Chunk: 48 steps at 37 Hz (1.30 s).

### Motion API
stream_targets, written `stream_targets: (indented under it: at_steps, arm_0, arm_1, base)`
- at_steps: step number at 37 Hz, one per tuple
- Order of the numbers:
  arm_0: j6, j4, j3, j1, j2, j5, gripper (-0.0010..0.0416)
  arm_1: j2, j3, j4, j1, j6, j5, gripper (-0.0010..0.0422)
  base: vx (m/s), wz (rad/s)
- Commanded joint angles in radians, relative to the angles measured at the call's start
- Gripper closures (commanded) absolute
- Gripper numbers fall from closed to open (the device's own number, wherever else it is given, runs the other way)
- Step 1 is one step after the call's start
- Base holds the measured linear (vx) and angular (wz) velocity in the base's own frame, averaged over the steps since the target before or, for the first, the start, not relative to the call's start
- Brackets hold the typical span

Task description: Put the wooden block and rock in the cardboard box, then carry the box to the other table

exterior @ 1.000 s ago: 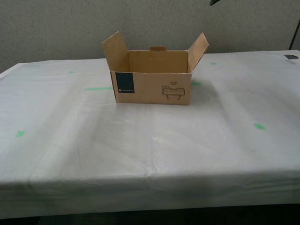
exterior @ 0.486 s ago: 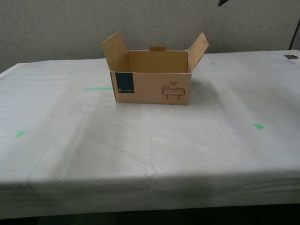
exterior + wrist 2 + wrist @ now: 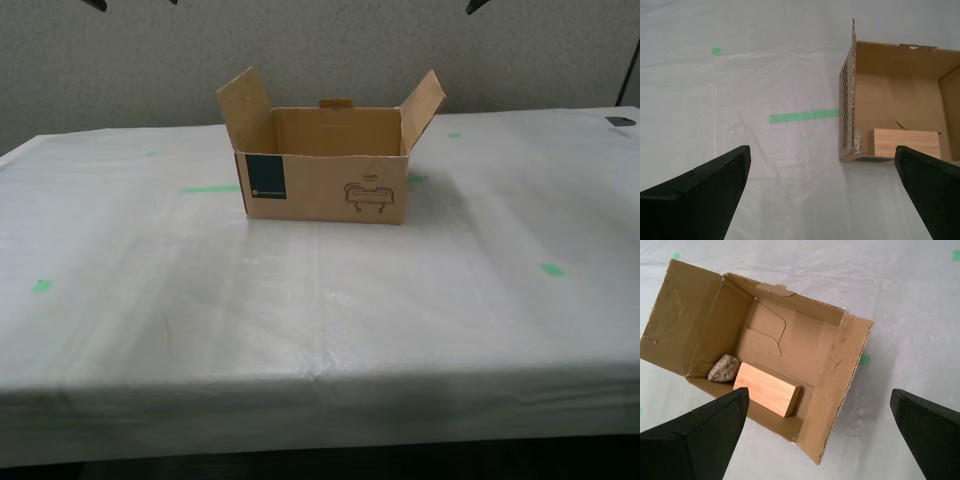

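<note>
The cardboard box stands open on the table, its side flaps up and its blue label facing the exterior camera. Inside it, the wooden block lies flat with the rock beside one end. My first gripper hangs open above the box, holding nothing. My second gripper is open too, high over the sheet beside the box. From there a part of the wooden block shows inside the cardboard box. In the exterior view only dark arm tips show at the top edge.
Green tape marks dot the white sheet, among them a strip to the exterior view's left of the box. A small black object lies at the far edge on the exterior view's right. A grey wall stands behind the table.
Dark arm tips have come into sight at the top of the exterior view on its left, and the tip on its right has shifted a little rightward. The box has not moved.
</note>
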Motion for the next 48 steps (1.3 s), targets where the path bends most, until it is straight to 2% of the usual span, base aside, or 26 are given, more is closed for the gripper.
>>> stream_targets:
  at_steps: [1, 14, 16, 18, 21, 28, 36, 40, 45, 48]
  arm_0:
    - [-0.017, -0.001, 0.001, 0.001, -0.002, 0.004, 0.0012]
    - [-0.032, -0.001, 0.001, 0.001, -0.016, 0.01, 0.0012]
    - [-0.032, 0.0, 0.001, 0.001, -0.019, 0.029, 0.0012]
    - [-0.033, 0.001, 0.001, 0.001, -0.023, 0.07, 0.0012]
    - [-0.033, -0.001, 0.001, 0.001, -0.034, 0.119, 0.0012]
    - [-0.05, 0.002, 0.001, 0.001, -0.061, 0.121, 0.0012]
    - [-0.051, 0.008, -0.005, 0.001, -0.069, 0.121, 0.0012]
    - [-0.042, 0.048, -0.065, 0.002, -0.095, 0.121, 0.0012]
    - [-0.019, 0.11, -0.203, 0.002, -0.177, 0.121, 0.0012]
    - [-0.019, 0.168, -0.29, 0.002, -0.243, 0.121, 0.0012]
  arm_1:
    - [-0.025, -0.027, 0.003, 0.0, 0.002, -0.003, 0.0018]
    - [-0.048, -0.033, 0.019, 0.0, 0.032, 0.003, 0.0018]
    - [-0.048, -0.033, 0.02, 0.0, 0.033, 0.024, 0.0018]
    - [-0.049, -0.033, 0.022, 0.0, 0.035, 0.049, 0.0018]
    - [-0.049, -0.033, 0.027, 0.0, 0.035, 0.057, 0.0018]
    - [-0.049, -0.033, 0.039, 0.0, 0.04, 0.057, 0.0018]
    - [-0.049, -0.033, 0.045, 0.0, 0.047, 0.057, 0.0018]
    - [-0.049, -0.033, 0.045, 0.0, 0.047, 0.057, 0.0018]
    - [-0.049, -0.033, 0.045, 0.001, 0.048, 0.057, 0.0018]
    - [-0.049, -0.033, 0.045, 0.001, 0.048, 0.057, 0.0018]
  base:
    - [0.0, 0.0]
    - [0.0, 0.0]
    - [0.0, 0.0]
    - [0.0, 0.0]
    - [0.0, 0.0]
    - [0.0, 0.0]
    - [0.0, 0.0]
    - [0.0, 0.0]
    - [0.0, 0.0]
    - [0.0, 0.0]
